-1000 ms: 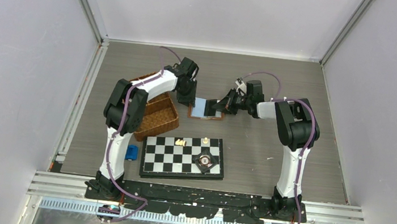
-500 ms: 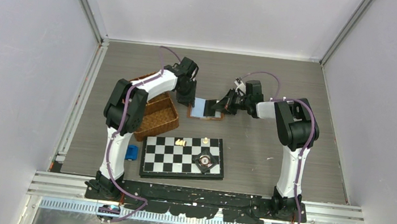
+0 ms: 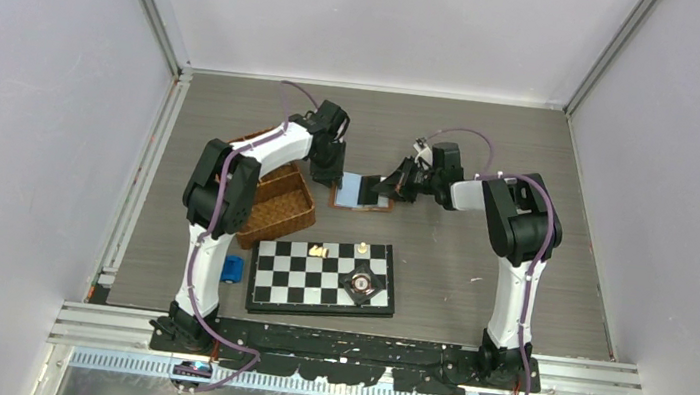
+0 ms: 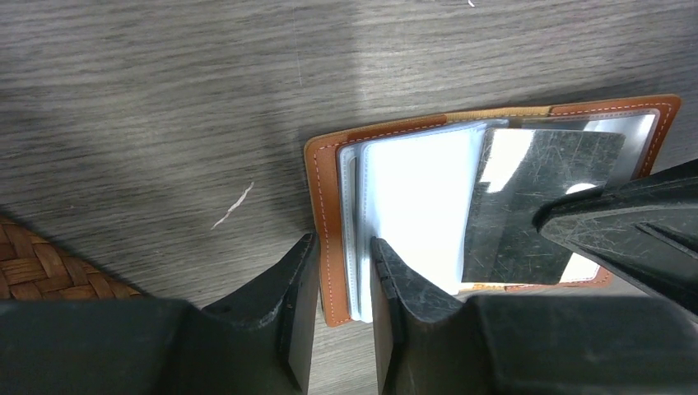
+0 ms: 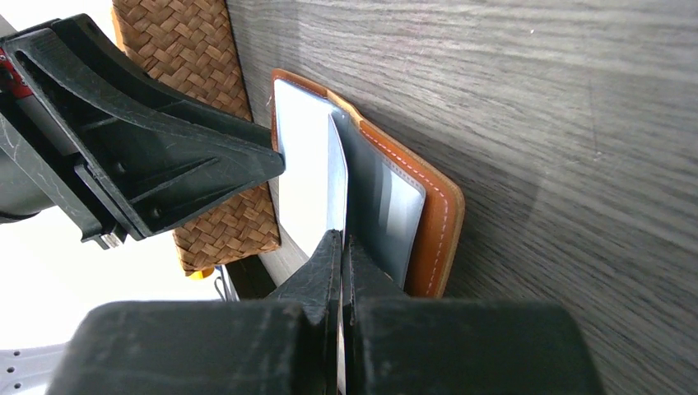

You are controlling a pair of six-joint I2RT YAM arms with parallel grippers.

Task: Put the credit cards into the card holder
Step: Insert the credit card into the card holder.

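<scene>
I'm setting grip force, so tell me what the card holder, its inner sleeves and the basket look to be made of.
Card holder: tan leather or an imitation, matte, with pale stitching along the edge.
Inner sleeves: probably clear plastic, glossy and see-through, with a pale card showing behind one.
Basket: woven wicker or rattan, with brown strips in a herringbone weave.
</scene>
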